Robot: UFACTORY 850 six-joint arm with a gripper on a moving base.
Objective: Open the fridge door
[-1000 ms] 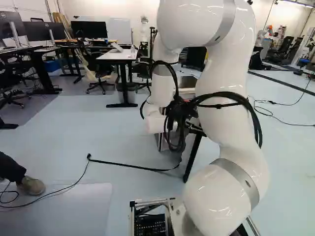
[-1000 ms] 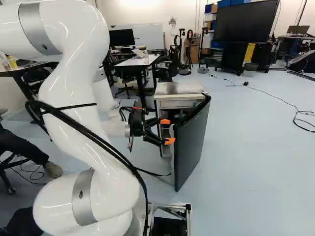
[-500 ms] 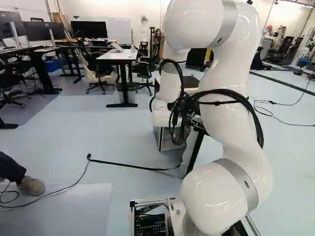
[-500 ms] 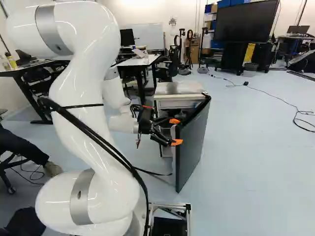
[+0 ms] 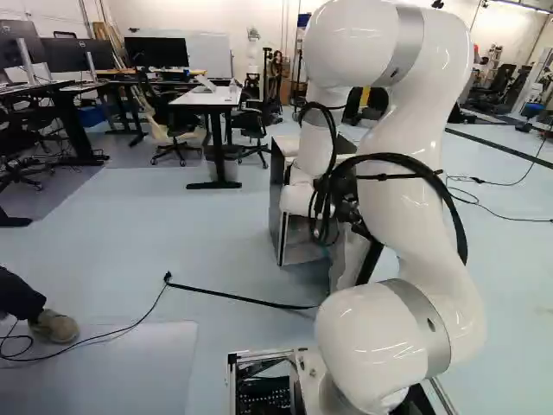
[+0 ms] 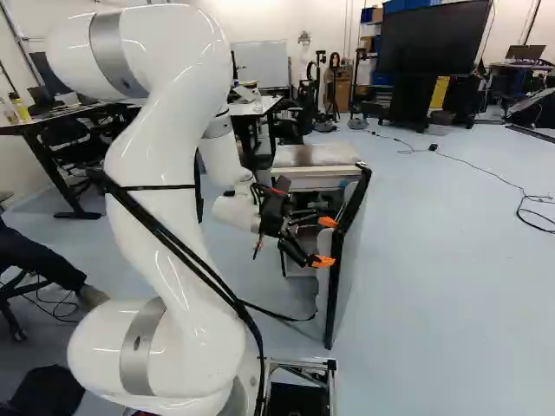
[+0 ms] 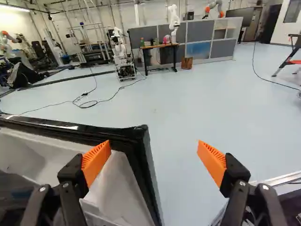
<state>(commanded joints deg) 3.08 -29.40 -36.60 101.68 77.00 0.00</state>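
Gripper (image 7: 154,149) fingers stand wide apart, with nothing clasped. Between them comes the near top corner of the fridge door (image 7: 135,135). The far orange pad (image 7: 96,162) lies over the door's pale inner side; the near orange pad (image 7: 211,162) hangs past its free edge. Whether either touches, I cannot tell. The fridge (image 6: 312,156) stands ahead of my base, with its door already partly open on the right side, apparently hinged at the far end.

I judge the step in hand to be pushing the door wider from inside. To do it well, I would bring the far finger flat against the inner side, close to the free edge where leverage is best, and sweep right and then far, curving around the hinge. A straight push could let the finger slip off the corner; pressing too hard could shift the fridge.
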